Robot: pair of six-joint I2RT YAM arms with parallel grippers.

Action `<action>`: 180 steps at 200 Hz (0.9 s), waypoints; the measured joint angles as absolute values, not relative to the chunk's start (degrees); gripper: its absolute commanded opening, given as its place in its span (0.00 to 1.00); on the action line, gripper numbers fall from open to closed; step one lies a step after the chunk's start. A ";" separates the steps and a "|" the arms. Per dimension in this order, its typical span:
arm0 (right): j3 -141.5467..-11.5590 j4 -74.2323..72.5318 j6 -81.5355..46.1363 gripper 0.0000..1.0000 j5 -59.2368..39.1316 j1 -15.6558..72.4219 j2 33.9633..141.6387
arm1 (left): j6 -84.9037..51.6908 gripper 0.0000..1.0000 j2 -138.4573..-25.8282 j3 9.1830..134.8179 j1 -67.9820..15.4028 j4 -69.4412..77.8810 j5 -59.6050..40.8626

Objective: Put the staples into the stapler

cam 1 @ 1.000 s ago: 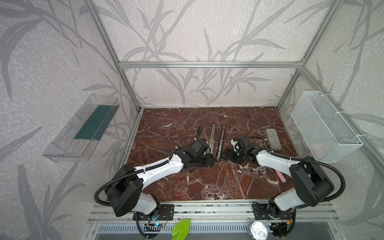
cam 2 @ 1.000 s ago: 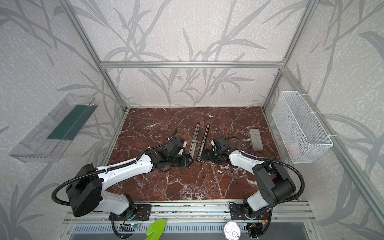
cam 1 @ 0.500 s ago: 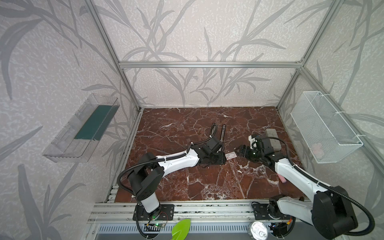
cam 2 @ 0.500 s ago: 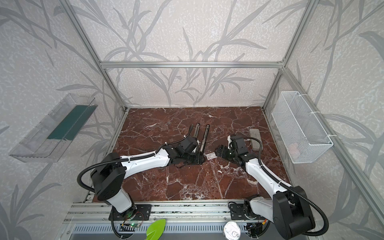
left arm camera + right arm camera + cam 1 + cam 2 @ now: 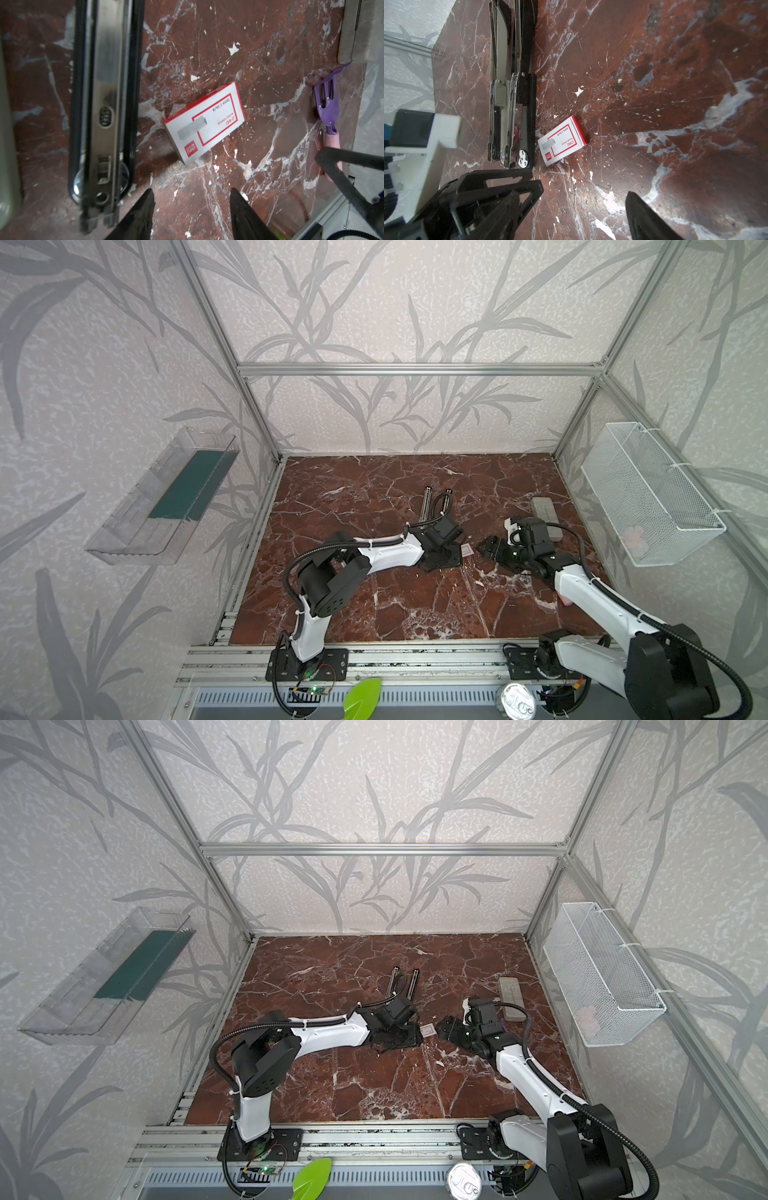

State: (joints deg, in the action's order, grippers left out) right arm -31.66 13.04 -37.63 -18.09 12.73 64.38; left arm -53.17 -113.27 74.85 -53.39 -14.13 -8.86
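The small white, red-printed staples box (image 5: 203,124) is seen flat on the red marble table (image 5: 270,52) just beside the opened black-and-steel stapler (image 5: 512,104), clear of the left tool (image 5: 191,193) and right tool (image 5: 487,546), both parted and empty, so the pick-up step is judged in hand and a grasp of the box is called for next.

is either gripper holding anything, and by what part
Nothing held: left gripper and right gripper are both open; the staples box lies free on the table between them.
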 measured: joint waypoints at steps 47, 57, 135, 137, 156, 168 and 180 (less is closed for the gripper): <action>-31.31 13.08 -37.63 0.79 -18.06 12.67 64.29 | -52.51 0.55 -118.02 81.14 -53.41 -14.06 -9.10; -31.31 13.10 -37.63 0.79 -18.04 12.60 64.29 | -52.47 0.55 -118.78 82.04 -53.41 -14.04 -9.21; -31.31 13.41 -35.51 0.79 -18.06 10.44 63.68 | -51.37 0.54 -119.92 83.26 -53.41 -14.06 -9.91; -31.31 13.41 -35.46 0.79 -18.06 10.44 63.68 | -51.37 0.54 -119.79 83.15 -53.41 -14.06 -9.87; -31.31 13.41 -35.24 0.79 -18.06 10.44 63.70 | -51.09 0.55 -118.28 81.01 -53.43 -14.02 -9.23; -31.31 13.41 -35.20 0.79 -18.09 10.44 63.72 | -51.13 0.55 -116.68 78.91 -53.43 -14.09 -8.80; -31.31 13.32 -35.18 0.79 -18.09 10.44 63.83 | -51.18 0.56 -115.35 77.21 -53.43 -14.44 -8.38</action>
